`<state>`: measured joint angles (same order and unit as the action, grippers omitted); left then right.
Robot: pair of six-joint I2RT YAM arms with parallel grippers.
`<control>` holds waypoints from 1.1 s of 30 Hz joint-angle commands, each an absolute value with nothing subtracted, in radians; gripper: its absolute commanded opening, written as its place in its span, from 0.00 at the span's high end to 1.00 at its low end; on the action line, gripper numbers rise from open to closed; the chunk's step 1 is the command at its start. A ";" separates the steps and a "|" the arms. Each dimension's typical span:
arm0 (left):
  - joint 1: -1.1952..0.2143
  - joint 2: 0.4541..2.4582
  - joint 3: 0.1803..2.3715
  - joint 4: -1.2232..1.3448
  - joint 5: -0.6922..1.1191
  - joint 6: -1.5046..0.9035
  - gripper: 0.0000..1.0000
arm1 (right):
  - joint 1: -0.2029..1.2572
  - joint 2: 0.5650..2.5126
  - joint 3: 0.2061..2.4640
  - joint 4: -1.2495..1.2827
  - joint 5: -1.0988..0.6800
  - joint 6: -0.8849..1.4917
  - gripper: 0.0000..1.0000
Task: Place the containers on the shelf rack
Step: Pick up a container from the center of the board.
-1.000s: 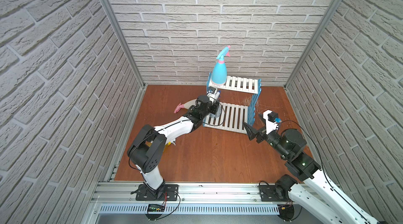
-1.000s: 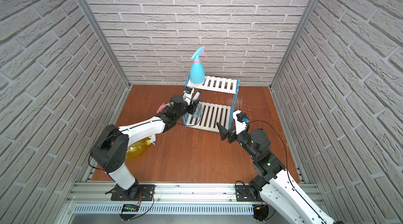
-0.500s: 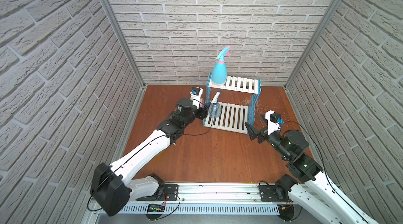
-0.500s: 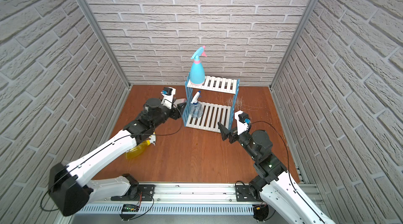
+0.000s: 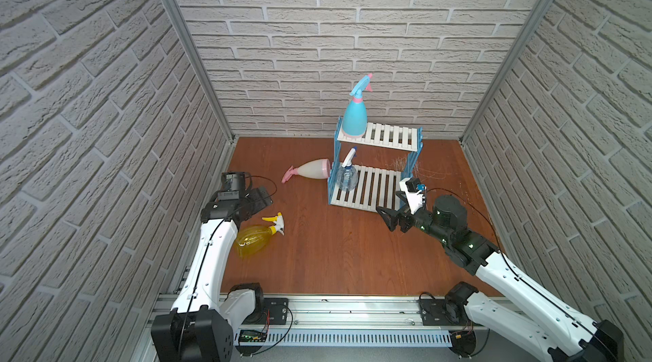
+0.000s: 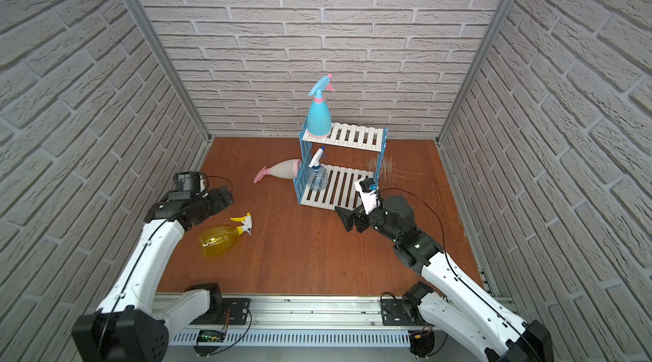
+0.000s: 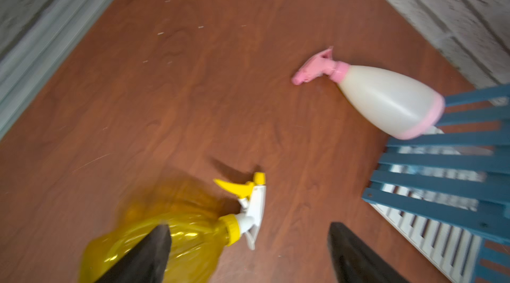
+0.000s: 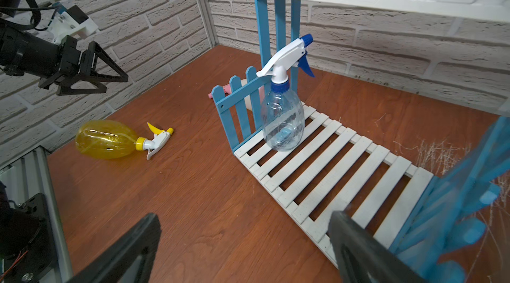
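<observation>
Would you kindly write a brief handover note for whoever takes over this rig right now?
Grippers: left gripper and right gripper both open, empty.
Done: light-blue bottle upright on the top tier of the shelf rack; clear bottle upright on the bottom tier.
Left to do: cream-pink bottle, lying on the table beside the rack; yellow bottle, lying near the left gripper.

Light bright & even, from overhead. Both top views sharp, w/ wide-angle stretch of brick walls [image 5: 88,95] toward edges. Shadows short, soft; small one by trigger of yellow bottle [image 7: 193,229] in left wrist view. That view motion-blurred throughout, bottle smeared most. Right wrist view crisp mid-frame; near side frame of shelf rack [image 8: 469,212] & black fingers [image 8: 138,240] out of focus. Faint glare on clear bottle [image 8: 281,121].
</observation>
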<state>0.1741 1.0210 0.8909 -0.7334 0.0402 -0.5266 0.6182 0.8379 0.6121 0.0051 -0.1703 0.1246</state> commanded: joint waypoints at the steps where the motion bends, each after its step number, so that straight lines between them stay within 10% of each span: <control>1: 0.241 0.969 0.862 -0.812 -0.006 -0.593 0.02 | 0.642 0.864 0.601 0.080 -0.192 0.131 0.01; 18: 0.374 1.006 0.637 -0.637 0.058 -0.686 0.03 | 0.781 1.072 0.603 0.193 -0.165 0.096 0.01; 33: 0.215 1.060 0.560 -0.510 0.146 -0.737 0.21 | 0.884 1.371 0.658 0.371 -0.128 0.123 0.06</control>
<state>0.2356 1.0683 0.5877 -0.5392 0.1219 -0.6979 0.8551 1.3293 0.6167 0.2665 -0.1604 0.1074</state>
